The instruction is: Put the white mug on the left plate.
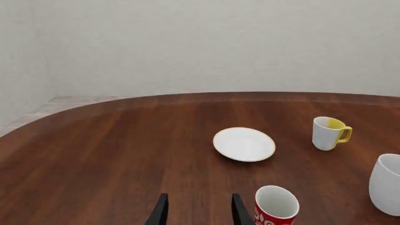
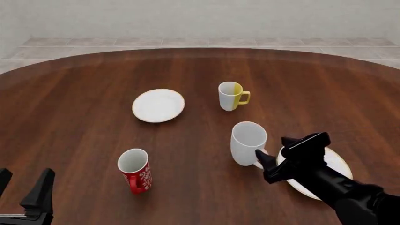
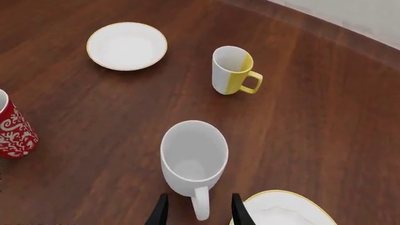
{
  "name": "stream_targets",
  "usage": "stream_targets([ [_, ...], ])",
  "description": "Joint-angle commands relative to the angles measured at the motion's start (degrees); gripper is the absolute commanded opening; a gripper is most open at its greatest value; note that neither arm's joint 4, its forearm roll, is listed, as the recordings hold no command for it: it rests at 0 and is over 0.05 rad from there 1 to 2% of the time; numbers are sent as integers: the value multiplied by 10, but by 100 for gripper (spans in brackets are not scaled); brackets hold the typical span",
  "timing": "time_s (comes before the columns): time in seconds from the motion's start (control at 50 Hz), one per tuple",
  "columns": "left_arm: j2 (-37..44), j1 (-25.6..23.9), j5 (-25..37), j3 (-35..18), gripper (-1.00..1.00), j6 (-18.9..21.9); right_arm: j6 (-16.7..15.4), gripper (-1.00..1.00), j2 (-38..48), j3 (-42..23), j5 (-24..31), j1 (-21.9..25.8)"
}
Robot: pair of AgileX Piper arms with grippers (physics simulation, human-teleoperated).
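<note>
The white mug (image 2: 248,142) stands upright at the table's middle right, its handle turned toward my right arm. It also shows in the right wrist view (image 3: 192,157) and at the edge of the left wrist view (image 1: 387,183). My right gripper (image 2: 275,152) is open, its fingers on either side of the mug's handle (image 3: 200,205) without closing on it. The left plate (image 2: 158,105), small with a thin gold rim, lies empty to the far left of the mug, also seen in both wrist views (image 1: 244,144) (image 3: 127,46). My left gripper (image 2: 24,182) is open and empty at the near left edge.
A white-and-yellow mug (image 2: 233,95) stands behind the white mug. A red patterned mug (image 2: 135,169) stands near front left, close to my left gripper (image 1: 198,211). A larger gold-rimmed plate (image 2: 340,161) lies partly under my right arm.
</note>
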Motion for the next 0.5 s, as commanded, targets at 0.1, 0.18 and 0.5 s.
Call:
stream_targets([
  [0.1,0,0,0,0,100,0,3,100,26,0,-19,5],
  [0.18,0,0,0,0,100,0,2,100,31,0,-22,7],
  [0.5,0,0,0,0,100,0,4,100,70,5,-56,11],
])
